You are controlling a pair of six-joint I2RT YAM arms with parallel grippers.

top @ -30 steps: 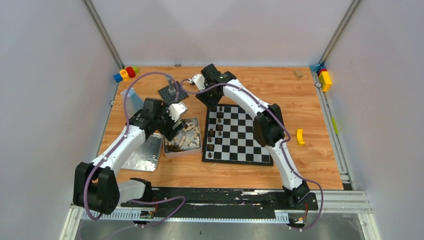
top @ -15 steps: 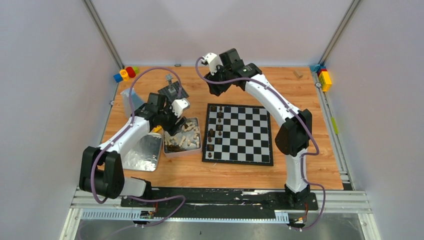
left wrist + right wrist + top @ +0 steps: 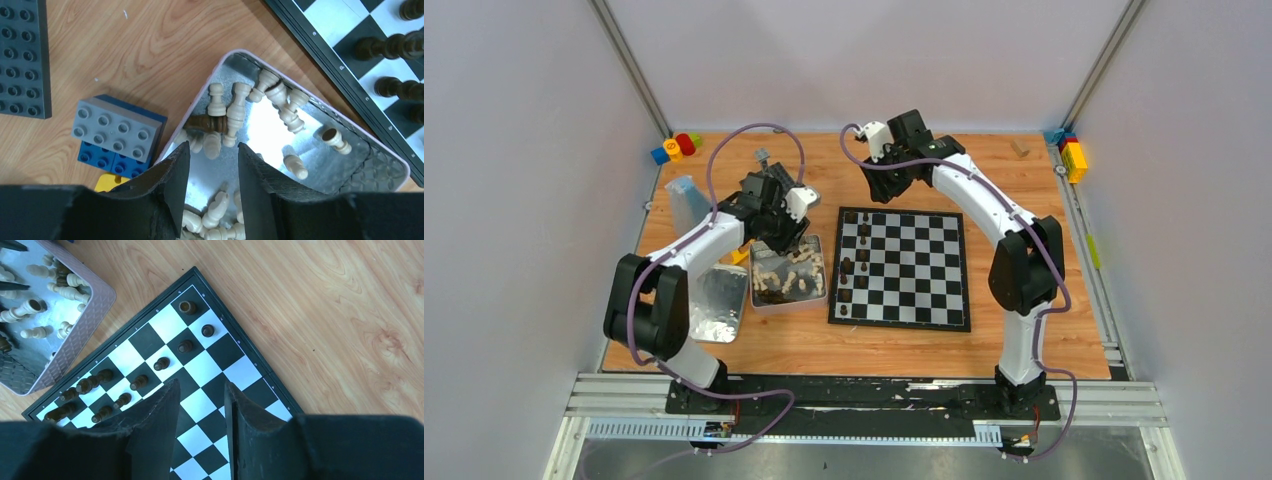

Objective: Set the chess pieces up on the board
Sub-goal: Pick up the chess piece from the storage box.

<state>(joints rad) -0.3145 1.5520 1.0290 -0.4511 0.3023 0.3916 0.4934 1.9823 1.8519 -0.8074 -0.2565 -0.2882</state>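
Observation:
The board (image 3: 924,270) lies in the middle of the table. Several dark brown chess pieces (image 3: 848,266) stand in its two left columns; they also show in the right wrist view (image 3: 161,363). A metal tin (image 3: 769,300) left of the board holds many cream pieces (image 3: 235,107) and a dark brown piece (image 3: 205,122) lying loose. My left gripper (image 3: 212,150) is open and empty, just above the tin's far end (image 3: 790,236). My right gripper (image 3: 201,387) is open and empty, raised above the board's far edge (image 3: 889,185).
The tin's lid (image 3: 714,305) lies left of the tin. A grey and blue brick stack (image 3: 117,132) and a dark grey baseplate (image 3: 22,55) sit behind the tin. A yellow brick (image 3: 1024,273) lies right of the board. Coloured bricks sit in both back corners.
My left gripper moved right and away, from the tin's left side to over its far end. My right gripper lifted off the board's far-left corner and drew back to the right.

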